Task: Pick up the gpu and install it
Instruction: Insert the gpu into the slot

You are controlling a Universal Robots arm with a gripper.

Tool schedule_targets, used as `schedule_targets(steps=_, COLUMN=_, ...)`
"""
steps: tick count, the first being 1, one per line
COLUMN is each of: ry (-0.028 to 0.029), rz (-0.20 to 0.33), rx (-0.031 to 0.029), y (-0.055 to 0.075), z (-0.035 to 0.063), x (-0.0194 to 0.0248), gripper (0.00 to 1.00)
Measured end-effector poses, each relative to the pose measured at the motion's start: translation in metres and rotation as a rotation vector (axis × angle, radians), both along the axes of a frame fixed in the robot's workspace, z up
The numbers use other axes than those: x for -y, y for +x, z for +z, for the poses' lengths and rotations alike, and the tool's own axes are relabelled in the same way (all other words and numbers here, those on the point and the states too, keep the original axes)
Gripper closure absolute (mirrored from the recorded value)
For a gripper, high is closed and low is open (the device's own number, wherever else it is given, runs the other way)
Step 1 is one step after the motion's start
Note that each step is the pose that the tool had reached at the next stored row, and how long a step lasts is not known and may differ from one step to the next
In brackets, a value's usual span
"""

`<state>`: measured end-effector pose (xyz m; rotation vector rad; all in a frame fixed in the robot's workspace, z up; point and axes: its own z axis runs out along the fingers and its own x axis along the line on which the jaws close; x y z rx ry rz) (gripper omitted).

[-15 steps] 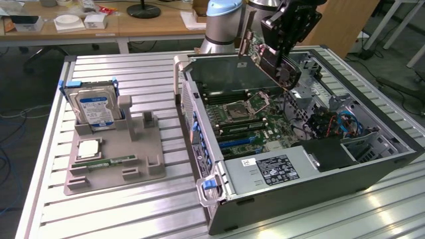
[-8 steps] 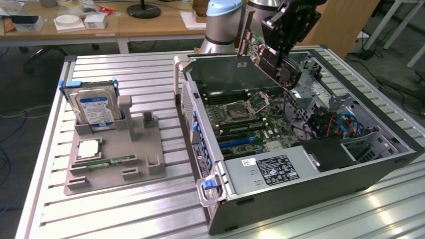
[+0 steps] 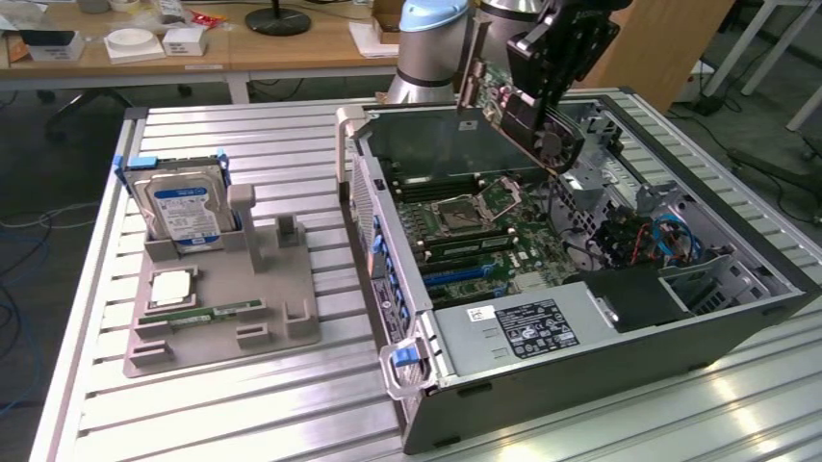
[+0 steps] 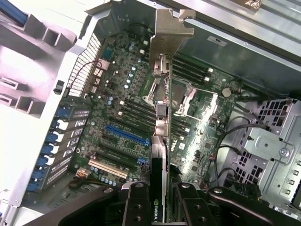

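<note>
My gripper (image 3: 555,120) hangs over the back of the open computer case (image 3: 603,375), shut on the gpu (image 3: 499,101). The card is held on edge and tilted, above the motherboard (image 3: 478,226). In the wrist view the gpu (image 4: 160,155) appears edge-on, running away from the gripper (image 4: 160,200), whose black fingers (image 4: 137,205) clamp both faces. The card's silver metal bracket (image 4: 169,30) is at its far end. Below it on the board lie a blue expansion slot (image 4: 124,135) and a white slot (image 4: 107,168); the card is clear of both.
A grey parts holder (image 3: 225,332) sits at the exterior view's left, holding a silver hard drive (image 3: 184,207), a processor chip (image 3: 171,287) and a green memory stick (image 3: 212,311). Case walls, the drive cage (image 4: 268,141) and loose cables (image 3: 668,241) surround the board.
</note>
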<state>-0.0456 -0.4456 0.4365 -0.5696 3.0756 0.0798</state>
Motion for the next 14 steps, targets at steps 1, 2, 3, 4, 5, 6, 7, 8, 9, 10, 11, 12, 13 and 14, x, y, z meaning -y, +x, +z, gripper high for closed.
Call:
schedule_targets(steps=1, ry=0.0, rz=0.003, rx=0.0, y=0.0, z=0.0, x=0.0, gripper=0.74)
schedule_targets(steps=2, ry=0.0, rz=0.006, rx=0.0, y=0.0, z=0.0, x=0.0001, gripper=0.74)
schedule_targets(steps=3, ry=-0.0001, rz=0.009, rx=0.0, y=0.0, z=0.0, x=0.0002, gripper=0.74)
schedule_targets(steps=4, ry=-0.0001, rz=0.012, rx=0.0, y=0.0, z=0.0, x=0.0003, gripper=0.74)
schedule_targets(steps=5, ry=0.0, rz=0.015, rx=0.0, y=0.0, z=0.0, x=0.0003, gripper=0.74)
schedule_targets(steps=6, ry=-0.0001, rz=0.018, rx=0.0, y=0.0, z=0.0, x=0.0004, gripper=0.74)
schedule_targets(steps=7, ry=-0.0001, rz=0.021, rx=0.0, y=0.0, z=0.0, x=0.0004, gripper=0.74)
schedule_targets(steps=8, ry=-0.0001, rz=0.024, rx=-0.0001, y=0.0, z=0.0, x=0.0004, gripper=0.74)
schedule_targets(steps=9, ry=-0.0001, rz=0.028, rx=0.0, y=0.0, z=0.0, x=0.0004, gripper=0.74)
schedule_targets(steps=10, ry=-0.0001, rz=0.031, rx=0.0, y=0.0, z=0.0, x=0.0004, gripper=0.74)
schedule_targets(steps=11, ry=-0.0001, rz=0.035, rx=0.0, y=0.0, z=0.0, x=0.0005, gripper=0.74)
schedule_targets(steps=12, ry=-0.0001, rz=0.038, rx=0.0, y=0.0, z=0.0, x=0.0005, gripper=0.74)
schedule_targets(steps=13, ry=-0.0001, rz=0.042, rx=0.0, y=0.0, z=0.0, x=0.0005, gripper=0.74)
schedule_targets(steps=14, ry=-0.0001, rz=0.045, rx=0.0, y=0.0, z=0.0, x=0.0005, gripper=0.74)
